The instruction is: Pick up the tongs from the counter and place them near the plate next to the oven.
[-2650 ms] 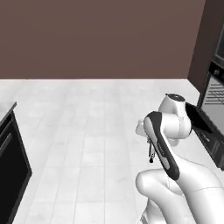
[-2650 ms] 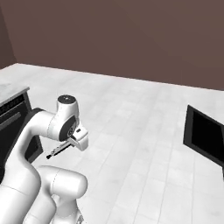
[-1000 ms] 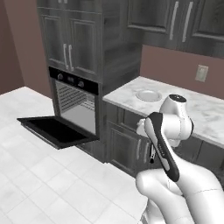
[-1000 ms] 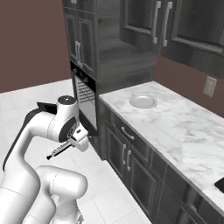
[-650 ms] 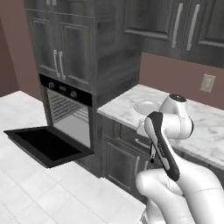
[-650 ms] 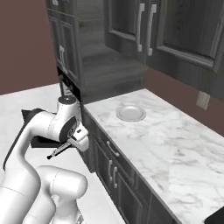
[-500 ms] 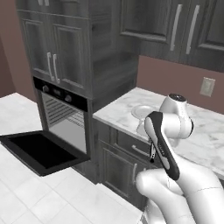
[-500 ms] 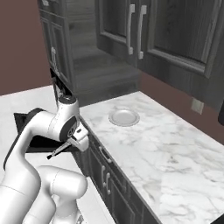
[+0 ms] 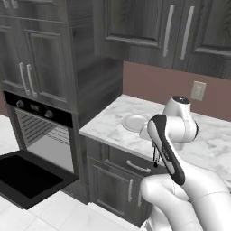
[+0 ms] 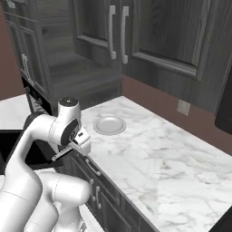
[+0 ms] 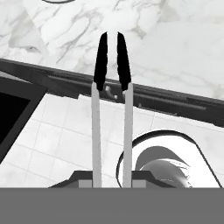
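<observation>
We saw the claw [image 10: 68, 152] clamped on the tongs [image 11: 111, 105], held off the counter [image 10: 149, 154] short of the plate [image 10: 109, 125]. Judged light, stiff, springy; gripped near handle end.

Plate [image 11: 58, 1] cut off by the hand view's top edge, only its rim showing. Tongs [image 11: 111, 113] base hidden behind the bottom band. Oven [image 9: 38, 140] door cropped at left edge.
</observation>
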Robot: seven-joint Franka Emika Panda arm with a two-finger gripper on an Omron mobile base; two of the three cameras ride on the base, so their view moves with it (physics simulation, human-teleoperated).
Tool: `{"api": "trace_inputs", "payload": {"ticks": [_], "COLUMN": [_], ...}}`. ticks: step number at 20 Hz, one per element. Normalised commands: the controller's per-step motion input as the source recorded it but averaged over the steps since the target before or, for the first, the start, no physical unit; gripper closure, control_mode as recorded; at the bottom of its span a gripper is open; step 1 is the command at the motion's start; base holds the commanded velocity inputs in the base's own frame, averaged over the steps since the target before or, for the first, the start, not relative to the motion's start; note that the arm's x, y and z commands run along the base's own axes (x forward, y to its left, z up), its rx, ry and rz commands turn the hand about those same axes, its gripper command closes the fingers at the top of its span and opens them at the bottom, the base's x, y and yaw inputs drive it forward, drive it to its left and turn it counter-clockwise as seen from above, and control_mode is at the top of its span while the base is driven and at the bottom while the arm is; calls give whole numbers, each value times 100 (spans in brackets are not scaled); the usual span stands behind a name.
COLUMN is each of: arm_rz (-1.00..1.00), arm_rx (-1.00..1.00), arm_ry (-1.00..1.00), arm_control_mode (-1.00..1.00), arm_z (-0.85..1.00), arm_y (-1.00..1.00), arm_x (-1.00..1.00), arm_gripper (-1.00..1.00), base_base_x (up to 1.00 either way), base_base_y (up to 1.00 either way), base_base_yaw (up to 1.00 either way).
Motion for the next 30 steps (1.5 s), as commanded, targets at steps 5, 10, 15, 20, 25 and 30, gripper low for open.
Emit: {"api": "trace_inputs", "payload": {"ticks": [5,10,15,20,25,30], "arm_rz": [0,0,-4,-12,-20,-14], "arm_rx": [0,0,-4,-7,-20,-17], "arm_ry": [0,0,0,0,-1,-1], "arm_control_mode": [100,100,-100,-100,-100,-100], "arm_z": [0,0,-8,-28,-36,-35], "arm_y": [0,0,0,-10,-9,-24], "arm_x": [0,0,26,79,68,70], "arm_gripper": [100,100,100,100,100,100], "base_base_x": [12,1,22,0,0,0], "base_base_y": [4,0,0,0,0,0], "base_base_yaw": [-10,-1,-1,0,0,0]}}
